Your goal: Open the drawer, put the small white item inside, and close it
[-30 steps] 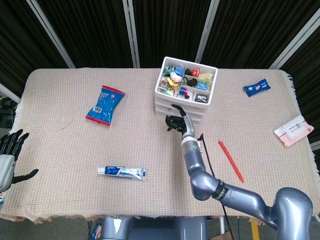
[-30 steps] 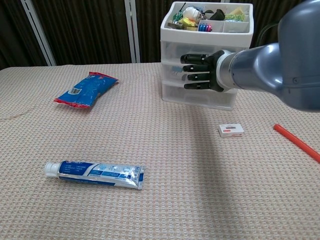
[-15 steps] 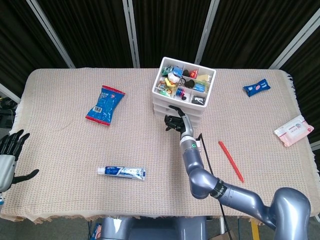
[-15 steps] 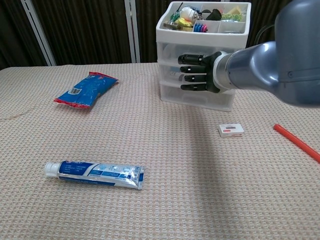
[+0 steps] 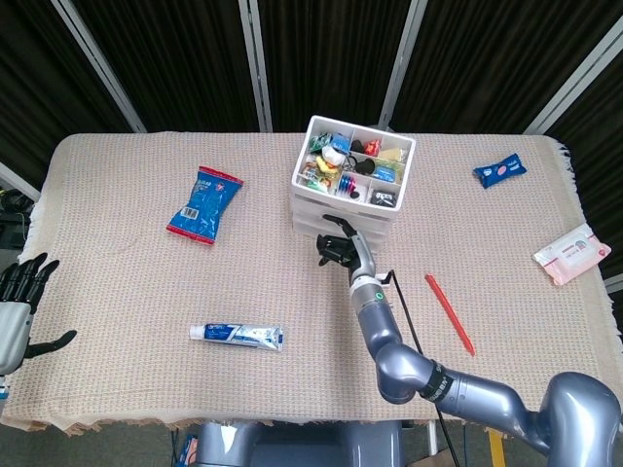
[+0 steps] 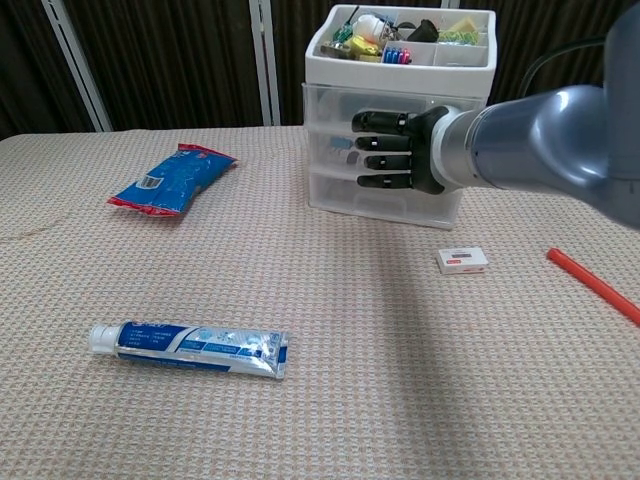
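Observation:
The white three-drawer unit (image 5: 313, 216) (image 6: 335, 190) stands at the back middle of the table, with an open tray full of small items on top. My right hand (image 5: 336, 247) (image 6: 396, 150) is at its clear front, fingers curled onto the upper drawer front. I cannot tell whether that drawer has slid out. The small white item (image 6: 462, 260), flat with a red mark, lies on the cloth to the right of the hand and nearer me. My left hand (image 5: 19, 304) hangs off the table's left edge, fingers spread and holding nothing.
A blue snack pack (image 5: 204, 202) (image 6: 172, 178) lies at the back left, and a toothpaste tube (image 5: 237, 335) (image 6: 190, 348) at the front left. A red stick (image 5: 449, 312) (image 6: 595, 285) lies to the right. A blue packet (image 5: 499, 170) and a wipes pack (image 5: 571, 253) are far right.
The drawer unit has shifted left and toward me along with my right hand on its front. My left hand has stayed put.

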Motion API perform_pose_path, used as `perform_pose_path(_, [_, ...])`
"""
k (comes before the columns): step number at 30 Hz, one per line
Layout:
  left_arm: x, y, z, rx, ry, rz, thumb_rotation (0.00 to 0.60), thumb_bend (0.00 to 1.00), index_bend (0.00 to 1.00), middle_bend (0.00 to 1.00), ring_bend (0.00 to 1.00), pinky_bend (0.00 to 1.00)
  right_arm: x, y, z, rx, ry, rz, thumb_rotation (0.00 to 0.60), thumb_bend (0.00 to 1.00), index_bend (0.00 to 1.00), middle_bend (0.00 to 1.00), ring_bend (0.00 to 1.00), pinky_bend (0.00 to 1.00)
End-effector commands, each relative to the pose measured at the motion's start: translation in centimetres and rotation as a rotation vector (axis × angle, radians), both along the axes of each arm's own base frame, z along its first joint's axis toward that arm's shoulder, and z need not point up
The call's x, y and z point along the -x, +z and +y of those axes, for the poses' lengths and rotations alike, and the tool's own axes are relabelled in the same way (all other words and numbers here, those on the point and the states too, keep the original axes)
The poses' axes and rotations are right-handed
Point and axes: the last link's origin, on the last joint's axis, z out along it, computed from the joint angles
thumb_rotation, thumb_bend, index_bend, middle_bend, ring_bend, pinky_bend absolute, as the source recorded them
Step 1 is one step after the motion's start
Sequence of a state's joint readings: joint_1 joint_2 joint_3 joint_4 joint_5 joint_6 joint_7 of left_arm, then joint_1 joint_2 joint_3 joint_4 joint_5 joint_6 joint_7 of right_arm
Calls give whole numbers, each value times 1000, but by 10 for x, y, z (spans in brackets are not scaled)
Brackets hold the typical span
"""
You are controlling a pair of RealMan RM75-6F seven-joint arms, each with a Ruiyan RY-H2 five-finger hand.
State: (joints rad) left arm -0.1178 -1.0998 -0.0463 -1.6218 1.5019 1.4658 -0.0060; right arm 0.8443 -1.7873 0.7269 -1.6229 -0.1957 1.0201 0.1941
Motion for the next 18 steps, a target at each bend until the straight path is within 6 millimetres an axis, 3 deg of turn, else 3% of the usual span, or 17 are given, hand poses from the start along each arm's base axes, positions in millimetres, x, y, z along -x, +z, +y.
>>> perform_pose_path(1, [0, 0, 0, 0, 0, 1, 600, 131, 73, 0, 0, 0, 4, 1, 6, -9, -3, 1, 600, 439, 254, 735, 736, 611])
perform_pose_path(18, [-1, -1, -1, -1, -10, 4, 600, 130, 75, 0, 0, 0, 22, 7, 38, -19, 32, 68, 600, 440, 252, 727, 727, 611])
